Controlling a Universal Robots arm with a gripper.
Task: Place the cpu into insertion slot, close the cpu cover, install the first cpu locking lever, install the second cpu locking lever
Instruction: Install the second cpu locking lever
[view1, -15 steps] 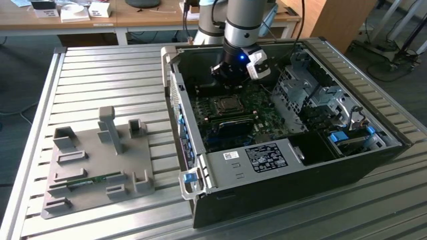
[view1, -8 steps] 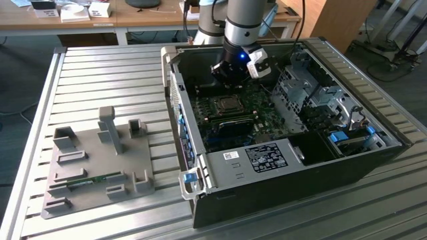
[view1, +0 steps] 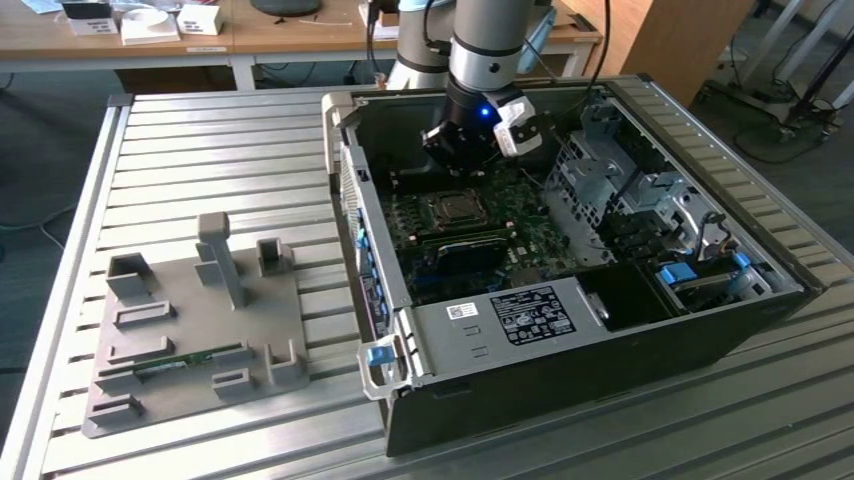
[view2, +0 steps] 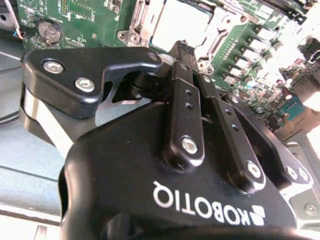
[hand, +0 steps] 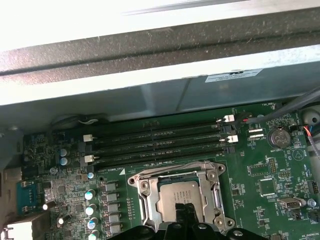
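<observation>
White lettering stands upside down on the gripper body in the second wrist view. A white printed label lies on the metal housing, well apart from the gripper. A sticker on the case wall is illegible.

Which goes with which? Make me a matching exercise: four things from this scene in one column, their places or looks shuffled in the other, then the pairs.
Things:
1. cpu
2. gripper
3. memory slots
4. grey fixture plate

Descriptions:
A. on the slatted table, towards the exterior view's left of the computer case
B. long, black, in parallel rows
C. silvery square framed by metal on the green board
D. black fingers together, right over the chip

Pairs: 1-C, 2-D, 3-B, 4-A
</observation>
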